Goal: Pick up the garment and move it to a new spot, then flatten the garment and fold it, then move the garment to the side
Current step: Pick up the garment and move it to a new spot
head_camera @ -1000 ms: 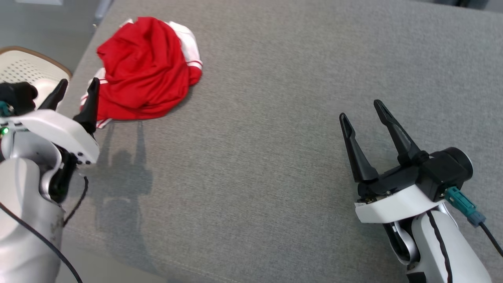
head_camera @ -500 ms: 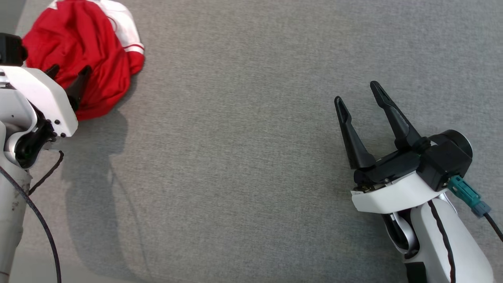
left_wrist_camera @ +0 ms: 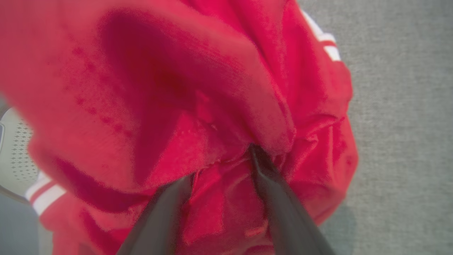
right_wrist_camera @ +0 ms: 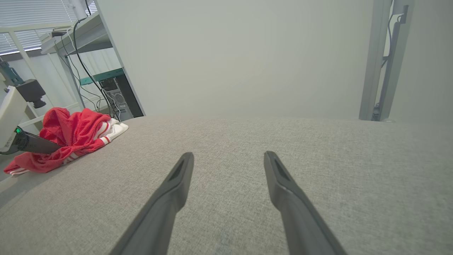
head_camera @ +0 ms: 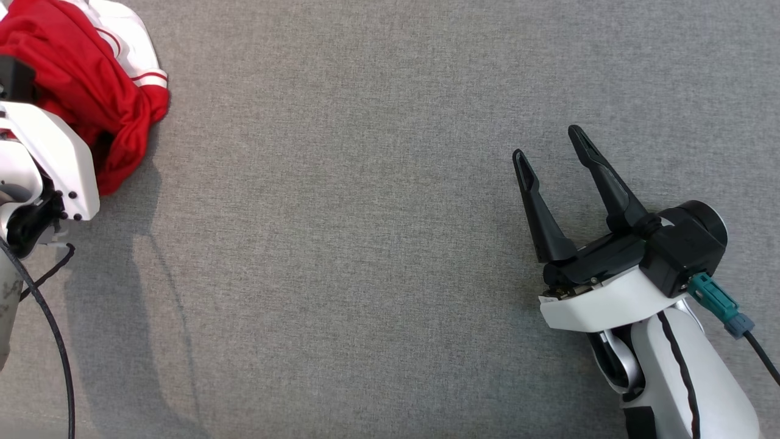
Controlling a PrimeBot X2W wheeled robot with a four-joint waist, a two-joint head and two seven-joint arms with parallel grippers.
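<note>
The garment (head_camera: 91, 79) is a crumpled red top with white, red-striped sleeves, lying at the far left of the grey table. Its red folds (left_wrist_camera: 177, 88) bulge over my left gripper (left_wrist_camera: 222, 162), whose two dark fingers are pushed into the cloth, still apart, with red fabric between them. In the head view the white left wrist housing (head_camera: 55, 158) covers the fingertips. My right gripper (head_camera: 546, 141) stands open over bare table at the right, far from the garment (right_wrist_camera: 70, 134), with nothing between its fingers (right_wrist_camera: 228, 155).
The grey fabric-covered table (head_camera: 365, 244) stretches wide between the two arms. A white perforated seat (left_wrist_camera: 14, 156) lies past the table's left edge. Shelving with cables (right_wrist_camera: 88, 71) and a metal post (right_wrist_camera: 375, 60) stand behind the table.
The head camera has swung, sliding the garment to the picture's upper left. My left gripper has moved down into the garment's folds, burying its fingertips. The right arm has moved lower.
</note>
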